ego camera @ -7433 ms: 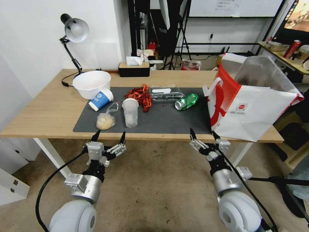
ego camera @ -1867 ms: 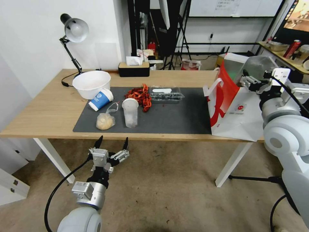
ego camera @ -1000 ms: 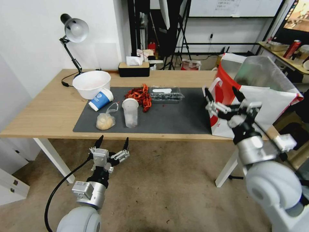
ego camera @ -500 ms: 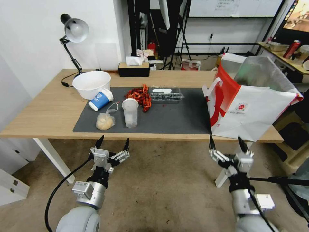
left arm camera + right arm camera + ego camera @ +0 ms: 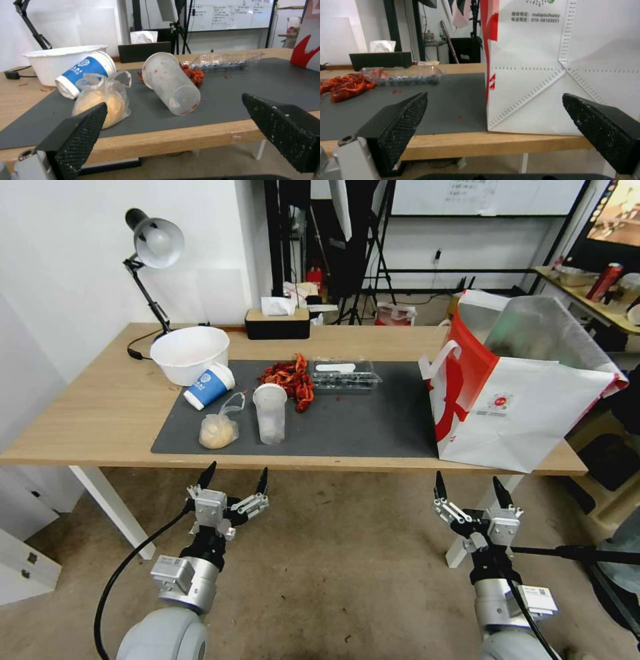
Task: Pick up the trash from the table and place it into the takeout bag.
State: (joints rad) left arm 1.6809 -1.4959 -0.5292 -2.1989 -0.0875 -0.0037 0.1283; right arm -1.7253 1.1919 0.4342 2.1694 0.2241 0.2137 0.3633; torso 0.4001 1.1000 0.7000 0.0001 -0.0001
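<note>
The right gripper [image 5: 469,483] hangs spread wide and empty below the near edge of the table [image 5: 100,407], fingers pointing forward, just under the front corner of the takeout bag [image 5: 527,407], which stands upright on the table's right end, partly on the dark grey mat [image 5: 373,427]. The left gripper [image 5: 235,477] waits likewise, splayed and holding nothing, below the table edge in front of the clear bag with pale lump [image 5: 218,430] and the frosted clear cup [image 5: 271,413], both close above it on the mat. Farther back lie the blue-and-white paper cup [image 5: 209,385] on its side against the white bowl [image 5: 190,353], a heap of red food scraps [image 5: 290,378] and a clear plastic tray [image 5: 343,375], all well apart from the bag
</note>
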